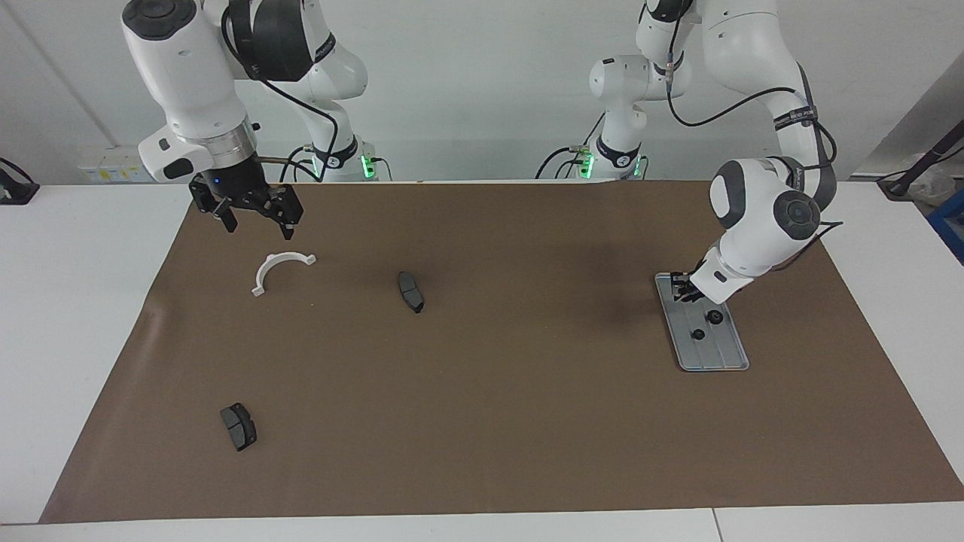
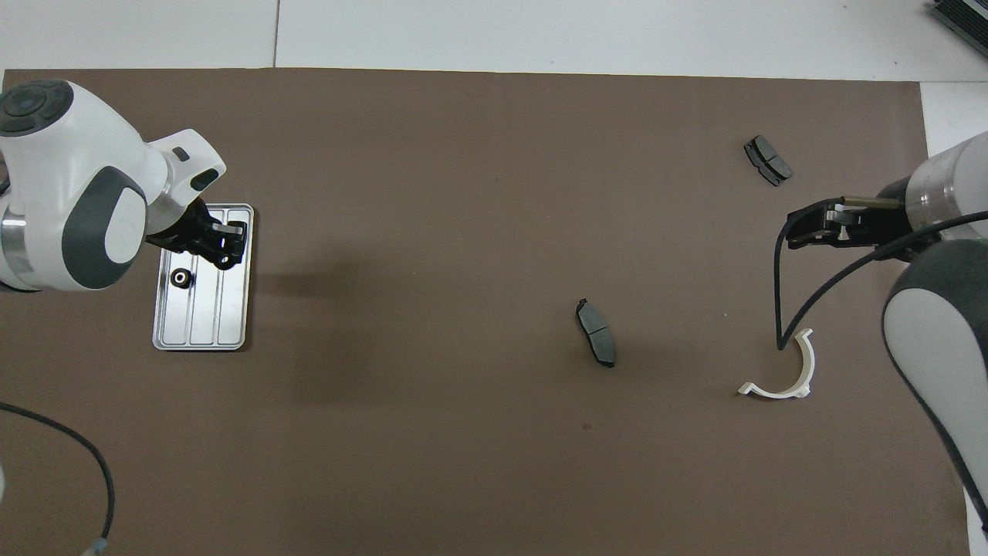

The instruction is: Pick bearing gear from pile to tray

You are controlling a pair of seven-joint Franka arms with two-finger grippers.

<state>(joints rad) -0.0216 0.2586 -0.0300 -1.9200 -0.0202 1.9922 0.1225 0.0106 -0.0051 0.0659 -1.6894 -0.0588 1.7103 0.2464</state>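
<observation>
The silver grooved tray [image 1: 712, 360] lies on the brown mat toward the left arm's end; it also shows in the overhead view [image 2: 202, 332]. Two small black gears [image 1: 715, 317] [image 1: 698, 333] lie in it; the overhead view shows one gear [image 2: 181, 279]. My left gripper [image 1: 682, 290] is low over the tray's end nearer the robots, closed on something, and shows from above [image 2: 229, 245]. My right gripper [image 1: 257, 220] is open and empty, up over the mat by the white half-ring bracket [image 1: 279, 268]. I see no gears loose on the mat.
The bracket [image 2: 789, 377] lies toward the right arm's end. One dark grey pad piece [image 1: 410, 292] [image 2: 596, 333] lies mid-mat. A second pad [image 1: 238, 426] [image 2: 768, 161] lies farther from the robots than the bracket. A brown mat [image 1: 482, 421] covers the white table.
</observation>
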